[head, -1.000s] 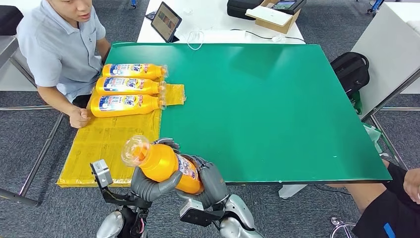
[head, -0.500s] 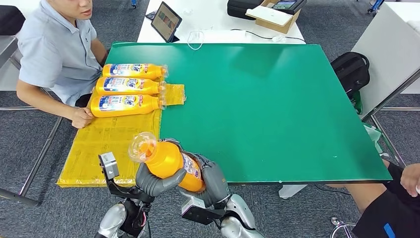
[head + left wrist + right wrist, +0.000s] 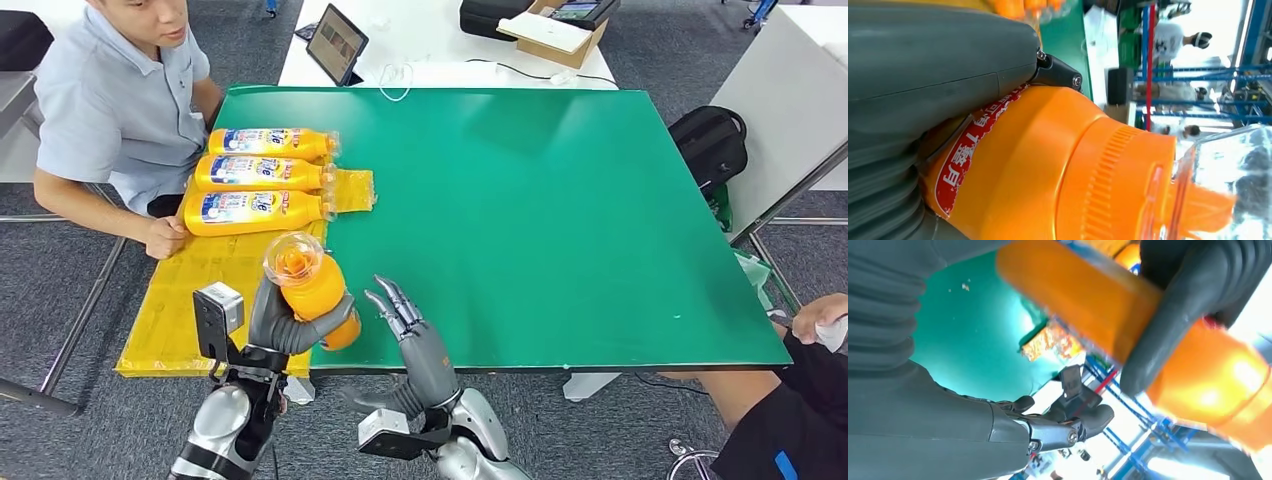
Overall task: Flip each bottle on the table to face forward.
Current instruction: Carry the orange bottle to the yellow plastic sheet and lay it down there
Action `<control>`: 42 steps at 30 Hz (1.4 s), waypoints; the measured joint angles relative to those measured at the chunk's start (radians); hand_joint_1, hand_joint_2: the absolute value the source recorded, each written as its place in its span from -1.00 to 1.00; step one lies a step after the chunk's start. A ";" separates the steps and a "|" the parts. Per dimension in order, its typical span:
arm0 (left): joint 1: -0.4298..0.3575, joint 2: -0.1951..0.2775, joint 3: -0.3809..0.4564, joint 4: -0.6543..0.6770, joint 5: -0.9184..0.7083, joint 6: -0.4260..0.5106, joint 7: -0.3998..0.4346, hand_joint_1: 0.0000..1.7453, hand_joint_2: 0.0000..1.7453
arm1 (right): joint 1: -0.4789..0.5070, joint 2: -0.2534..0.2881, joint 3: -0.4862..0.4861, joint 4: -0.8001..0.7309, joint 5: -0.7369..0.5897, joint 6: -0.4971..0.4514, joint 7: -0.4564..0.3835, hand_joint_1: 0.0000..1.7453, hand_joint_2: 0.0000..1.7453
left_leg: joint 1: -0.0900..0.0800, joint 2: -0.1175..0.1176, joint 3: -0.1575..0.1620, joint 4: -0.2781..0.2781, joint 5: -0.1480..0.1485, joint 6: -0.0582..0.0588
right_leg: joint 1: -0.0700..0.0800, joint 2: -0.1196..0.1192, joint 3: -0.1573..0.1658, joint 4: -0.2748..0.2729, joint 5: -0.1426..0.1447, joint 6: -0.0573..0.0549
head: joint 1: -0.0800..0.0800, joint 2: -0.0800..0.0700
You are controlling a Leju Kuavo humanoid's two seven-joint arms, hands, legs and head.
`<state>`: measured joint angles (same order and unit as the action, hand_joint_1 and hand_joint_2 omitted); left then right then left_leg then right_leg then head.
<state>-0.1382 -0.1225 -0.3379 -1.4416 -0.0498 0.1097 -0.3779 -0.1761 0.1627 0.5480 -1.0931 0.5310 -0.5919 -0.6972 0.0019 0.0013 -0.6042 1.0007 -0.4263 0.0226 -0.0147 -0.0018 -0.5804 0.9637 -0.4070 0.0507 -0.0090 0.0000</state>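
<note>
Fingers (image 3: 335, 312) of left hand (image 3: 283, 322) wrapped round the bottle (image 3: 312, 291) mid-body; right hand (image 3: 417, 340) apart from it, holding nothing, digits spread over the near table edge; bottle held above the seam where yellow mat (image 3: 205, 290) meets green table (image 3: 560, 220), near the front edge.

Handling, as judged: large rigid plastic bottle, smooth and likely slippery on the label; probably full, so weighty; best taken round the broad body, not the clear cap (image 3: 292, 256); a one-hand hold looks marginal.

Long axis tipped steeply, cap end up toward the camera, base down; three bottles (image 3: 255, 171) on the mat lie flat, labels up, caps pointing to the robot's right.
</note>
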 joint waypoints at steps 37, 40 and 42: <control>-0.484 0.130 0.060 0.801 -1.046 0.123 0.250 1.00 1.00 | 0.012 -0.008 -0.039 -0.087 -0.128 0.045 -0.001 -1.00 -1.00 | 0.000 0.000 -0.001 0.000 0.001 -0.001 | 0.000 0.000 -0.001 0.000 0.000 0.000 | 0.000 0.000; -0.505 0.124 0.047 0.850 -1.044 0.094 0.248 0.59 1.00 | 0.009 -0.008 -0.037 -0.086 -0.140 0.049 -0.001 -1.00 -1.00 | 0.000 0.000 0.000 0.000 0.001 -0.001 | 0.000 0.000 0.000 0.000 0.000 0.000 | 0.000 0.000; -0.516 0.120 0.045 0.874 -1.029 0.066 0.232 -0.22 1.00 | 0.006 -0.008 -0.034 -0.084 -0.148 0.051 -0.001 -1.00 -1.00 | 0.000 0.000 0.000 0.000 0.001 -0.001 | 0.000 0.000 0.001 0.000 0.000 0.000 | 0.000 0.000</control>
<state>-0.6542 -0.0028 -0.2924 -0.5678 -1.0791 0.1753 -0.1463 -0.1706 0.1542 0.5142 -1.1772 0.3831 -0.5412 -0.6985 0.0018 0.0009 -0.6041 1.0008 -0.4253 0.0221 -0.0149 -0.0021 -0.5798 0.9642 -0.4068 0.0508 -0.0092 0.0000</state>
